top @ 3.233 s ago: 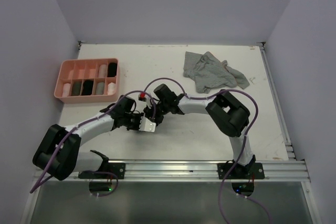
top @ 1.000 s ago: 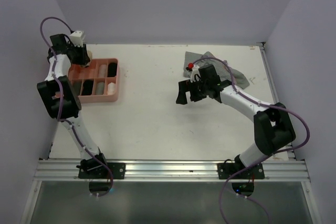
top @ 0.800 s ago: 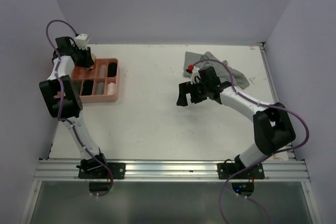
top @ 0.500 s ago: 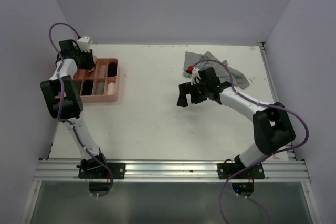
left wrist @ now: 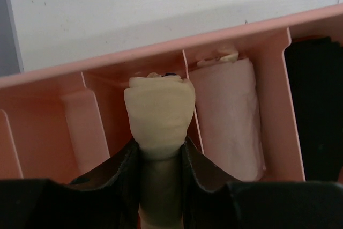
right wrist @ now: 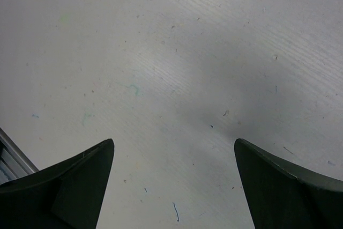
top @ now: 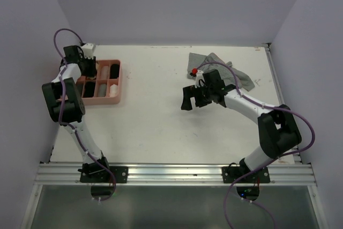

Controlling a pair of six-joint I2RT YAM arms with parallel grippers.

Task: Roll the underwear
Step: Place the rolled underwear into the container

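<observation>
The rolled beige underwear point(left wrist: 159, 112) is clamped in the left tool point(left wrist: 161, 148), which holds it at a far-row slot of the pink tray point(left wrist: 107, 63), just beside the slot holding a pale roll point(left wrist: 228, 116). Most of the tray's other slots look filled, so the job seems nearly done. Well to the tray's right, the grey striped underwear point(top: 209, 60) lies crumpled and unrolled on the worktop point(top: 161, 122). The right tool point(top: 190, 97) hangs near it, spread wide and holding nothing.
</observation>
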